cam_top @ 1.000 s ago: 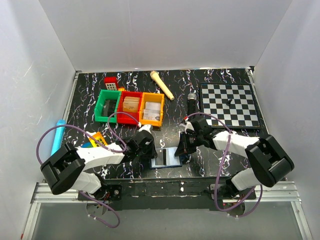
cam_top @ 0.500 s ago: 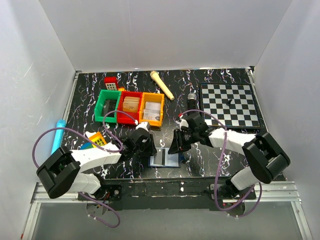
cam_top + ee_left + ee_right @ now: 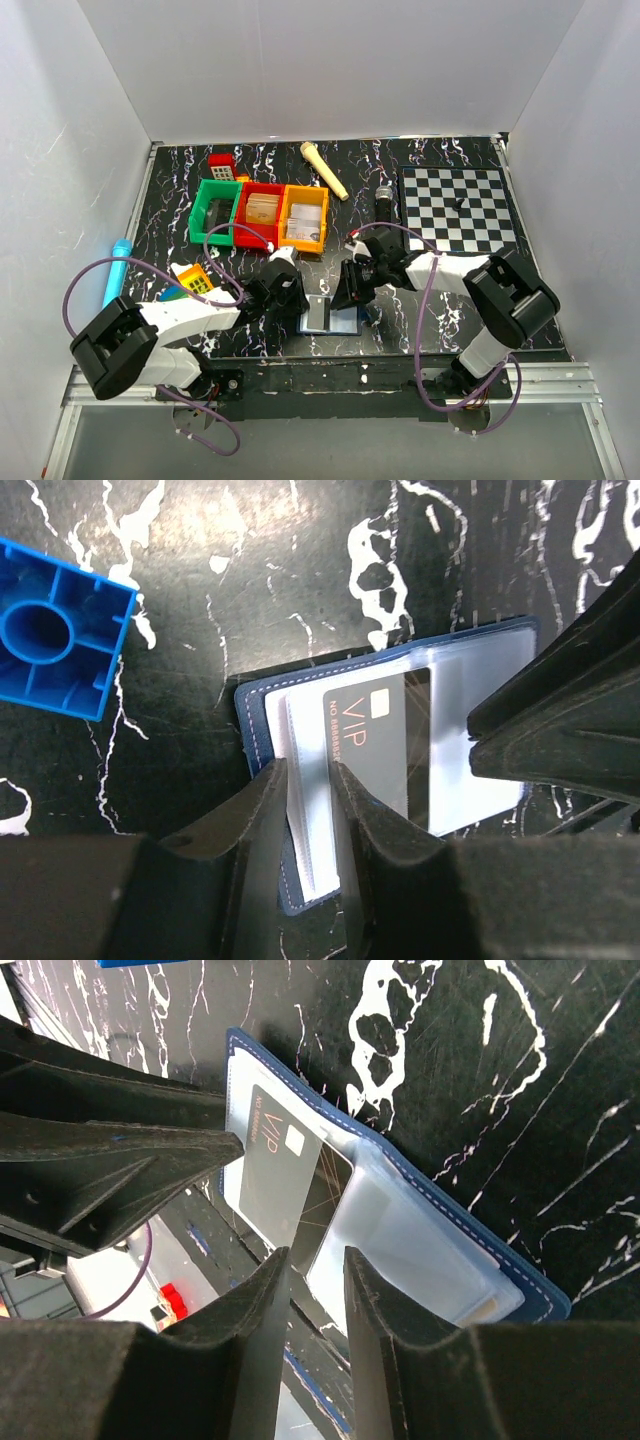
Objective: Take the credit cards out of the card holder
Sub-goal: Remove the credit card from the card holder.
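Observation:
The navy-blue card holder (image 3: 345, 320) lies open near the front edge, clear sleeves up (image 3: 255, 725) (image 3: 420, 1260). A dark grey "VIP" credit card (image 3: 365, 745) (image 3: 275, 1165) sticks partway out of a sleeve across the fold; it shows pale in the top view (image 3: 318, 312). My left gripper (image 3: 299, 304) (image 3: 308, 775) is closed narrow on the holder's left sleeve edge. My right gripper (image 3: 345, 297) (image 3: 315, 1260) is closed narrow over the card's near end, with the card's dark stripe between its fingers. Any other cards are hidden in the sleeves.
A blue toy block (image 3: 60, 640) lies just left of the holder. Green (image 3: 214, 210), red (image 3: 260, 212) and orange (image 3: 304, 215) bins stand behind it. A chessboard (image 3: 460, 210), a black microphone (image 3: 383, 205), a cream stick (image 3: 323, 170) and a blue tube (image 3: 115, 270) are also on the table.
My right gripper has moved left onto the holder's card. My left gripper has shifted slightly forward at the holder's left edge, and the holder has slid a little to the left.

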Motion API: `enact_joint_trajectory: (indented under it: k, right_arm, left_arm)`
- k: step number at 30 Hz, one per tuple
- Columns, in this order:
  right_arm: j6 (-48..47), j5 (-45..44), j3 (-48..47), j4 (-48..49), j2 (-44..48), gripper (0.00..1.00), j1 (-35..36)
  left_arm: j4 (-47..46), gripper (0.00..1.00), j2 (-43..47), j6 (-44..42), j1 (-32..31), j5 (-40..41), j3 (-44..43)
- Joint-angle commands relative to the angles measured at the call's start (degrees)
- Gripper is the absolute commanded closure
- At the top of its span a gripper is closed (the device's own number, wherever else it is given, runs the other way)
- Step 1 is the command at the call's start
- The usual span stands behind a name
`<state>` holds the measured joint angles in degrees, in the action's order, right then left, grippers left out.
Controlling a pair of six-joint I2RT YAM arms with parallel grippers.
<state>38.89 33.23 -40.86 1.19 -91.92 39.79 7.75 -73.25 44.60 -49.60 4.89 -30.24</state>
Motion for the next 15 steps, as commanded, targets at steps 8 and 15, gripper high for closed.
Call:
enact_joint_trajectory:
  k: [8,15]
  right_arm:
    - [1.18,0.34,-2.64,3.38,-3.79,0.64,0.81]
    - [1.54,0.43,-4.93,3.21,-5.99,0.64,2.04]
  left_arm:
    - [-0.19,0.81,-1.01,0.49,0.21,0.92,2.11]
    - [-0.89,0.81,-0.84,0.49,0.21,0.57,2.99]
